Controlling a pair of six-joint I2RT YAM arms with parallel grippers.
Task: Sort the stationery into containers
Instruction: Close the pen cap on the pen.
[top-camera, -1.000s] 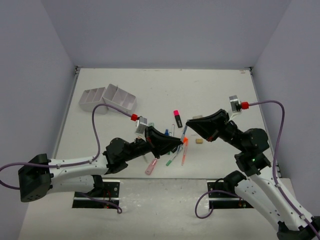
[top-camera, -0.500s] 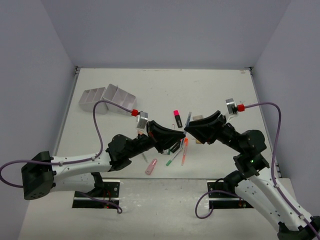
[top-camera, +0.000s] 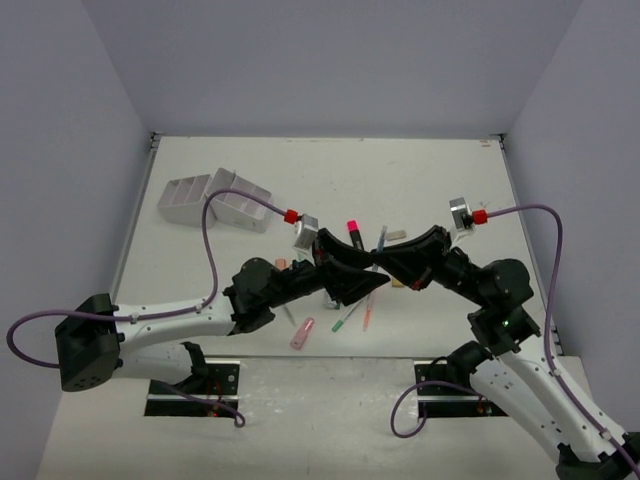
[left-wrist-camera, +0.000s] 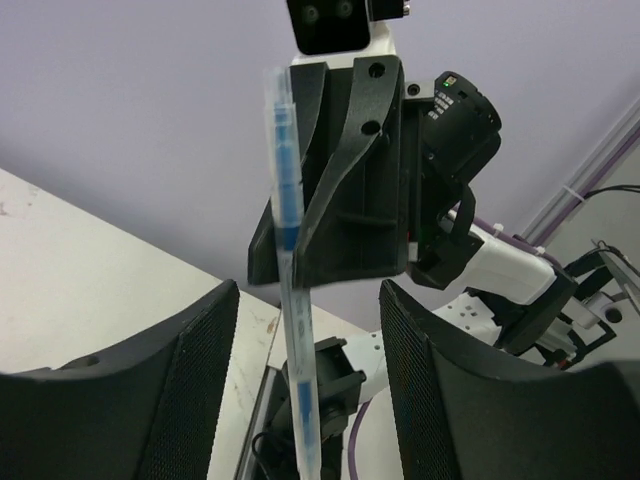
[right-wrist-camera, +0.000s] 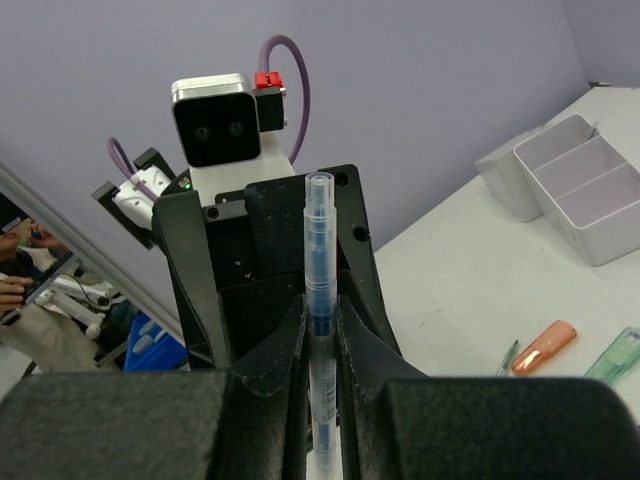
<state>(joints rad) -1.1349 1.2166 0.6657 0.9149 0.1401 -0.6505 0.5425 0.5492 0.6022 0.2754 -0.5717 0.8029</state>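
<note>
My right gripper is shut on a clear pen with blue ink and holds it above the table's middle; the pen stands upright between the pads in the right wrist view. My left gripper is open and faces it tip to tip. In the left wrist view the pen hangs between my open left fingers, touching neither. The white organiser stands at the far left, and shows in the right wrist view. Pens and highlighters lie under the grippers.
A pink and black highlighter, a tan eraser, a pink highlighter, a green pen and an orange pen lie on the table. An orange highlighter lies nearer the organiser.
My left gripper has moved right and up until its open jaws stand round the pen. My right gripper has barely moved.
</note>
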